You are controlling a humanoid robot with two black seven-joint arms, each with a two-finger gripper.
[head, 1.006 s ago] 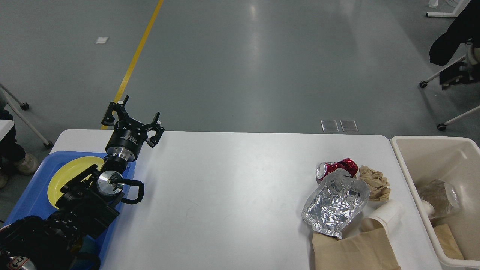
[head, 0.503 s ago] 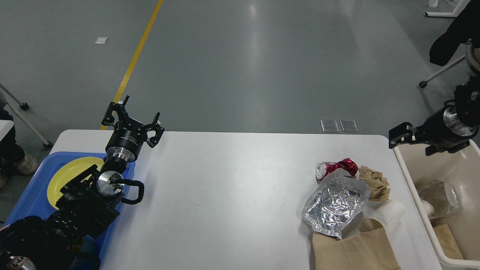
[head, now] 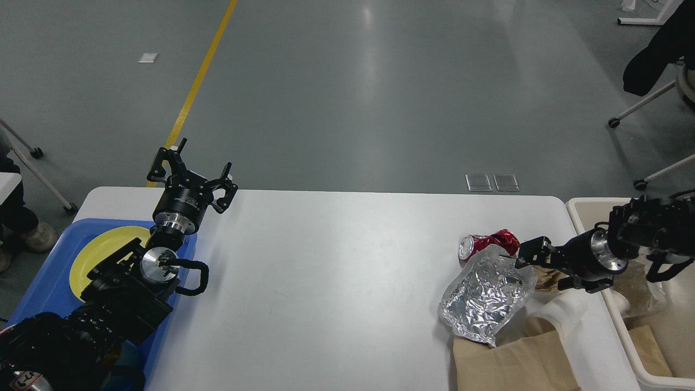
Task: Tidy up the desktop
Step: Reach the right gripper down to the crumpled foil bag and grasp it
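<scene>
The white desktop [head: 336, 260] carries a pile of rubbish at its right end: a crushed red can [head: 486, 241], a crumpled silver foil bag [head: 483, 296], a crumpled brown paper ball [head: 549, 276], a tipped white paper cup [head: 562, 312] and a flat brown paper bag [head: 510, 361]. My right gripper [head: 545, 265] is open, low over the brown paper ball, just right of the foil and can; it hides part of the ball. My left gripper [head: 190, 167] is open and empty, raised over the table's far left edge.
A cream bin [head: 589, 203] stands off the table's right end with rubbish inside. A blue tray [head: 49, 288] with a yellow plate [head: 103, 250] lies at the left under my left arm. Office chairs [head: 651, 103] stand on the floor at far right.
My right arm came into view from the right, then swung down and left from above the bin's corner to the brown paper ball. The left arm has not moved.
</scene>
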